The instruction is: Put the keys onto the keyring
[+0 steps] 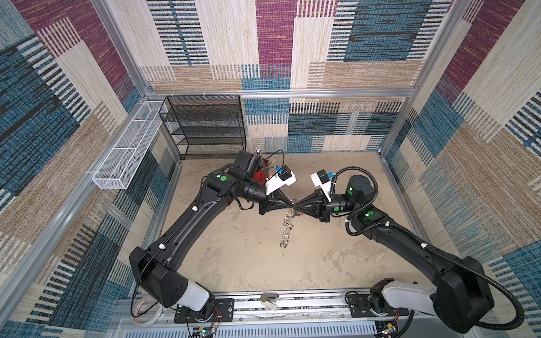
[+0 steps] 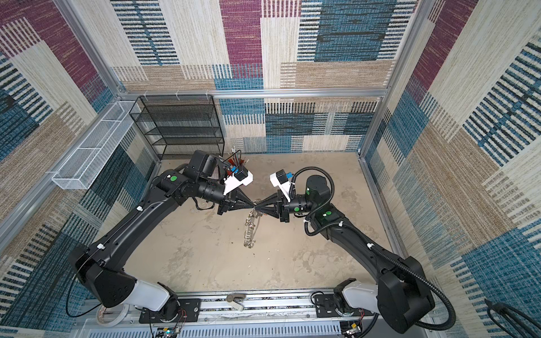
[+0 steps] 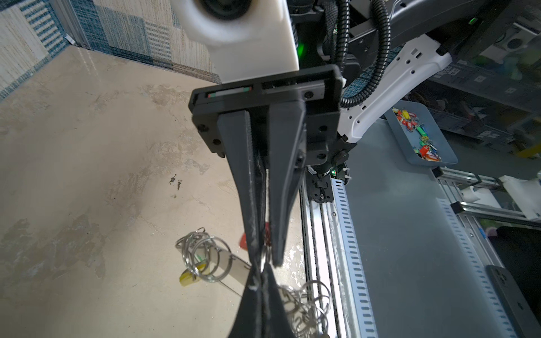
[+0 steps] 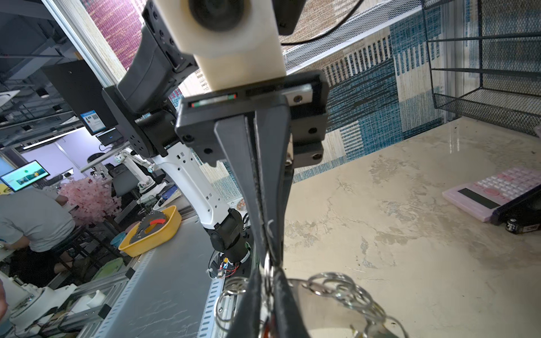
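Keyring [image 1: 285,231], a grey band edged with silver split rings, trails toward 6 o'clock from our black left gripper [image 1: 293,202], fingers closed on it, over the beige table [image 1: 234,263]. Our black right gripper [image 1: 295,208] meets it from 3 o'clock; we cannot tell whether its fingers grip.

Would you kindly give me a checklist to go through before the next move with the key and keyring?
1. Left tool shut on the keyring: ok.
2. Right tool gripping the red tag: cannot tell; jaws stand narrowly apart.
3. Both tool tips meeting at one spot: ok.
4. Its key threaded onto the keyring: cannot tell, tips hide it.
5. Keyring hanging below the tips: ok.
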You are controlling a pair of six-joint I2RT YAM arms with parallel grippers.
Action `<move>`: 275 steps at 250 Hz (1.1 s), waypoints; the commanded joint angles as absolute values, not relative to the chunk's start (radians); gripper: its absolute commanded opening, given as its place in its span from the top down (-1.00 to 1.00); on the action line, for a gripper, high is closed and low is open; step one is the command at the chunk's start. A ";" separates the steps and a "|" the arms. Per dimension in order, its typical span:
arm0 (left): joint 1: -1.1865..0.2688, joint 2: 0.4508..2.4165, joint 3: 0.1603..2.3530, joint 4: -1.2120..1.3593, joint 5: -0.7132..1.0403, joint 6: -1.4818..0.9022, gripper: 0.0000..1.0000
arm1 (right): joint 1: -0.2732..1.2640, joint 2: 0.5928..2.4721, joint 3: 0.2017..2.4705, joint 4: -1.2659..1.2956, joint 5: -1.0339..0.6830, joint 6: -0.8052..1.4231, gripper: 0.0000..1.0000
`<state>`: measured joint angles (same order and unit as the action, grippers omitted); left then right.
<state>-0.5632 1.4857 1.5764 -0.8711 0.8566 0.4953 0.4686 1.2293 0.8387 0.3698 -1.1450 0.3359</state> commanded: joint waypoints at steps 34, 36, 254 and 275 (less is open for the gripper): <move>-0.563 1.418 1.511 -0.729 0.832 0.409 1.00 | 0.442 1.202 0.828 0.421 -1.155 0.350 0.16; -0.563 1.417 1.509 -0.727 0.834 0.406 1.00 | 0.442 1.201 0.829 0.419 -1.154 0.349 0.15; -0.563 1.348 1.403 -0.562 0.891 0.291 1.00 | 0.445 1.235 0.825 0.437 -1.144 0.356 0.88; -0.563 1.340 1.389 -0.529 0.893 0.272 1.00 | 0.444 1.235 0.822 0.441 -1.143 0.356 1.00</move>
<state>-0.5625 1.3533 1.4040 -0.6033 0.8631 0.3092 0.4438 1.2396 0.8242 0.4065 -1.1606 0.3511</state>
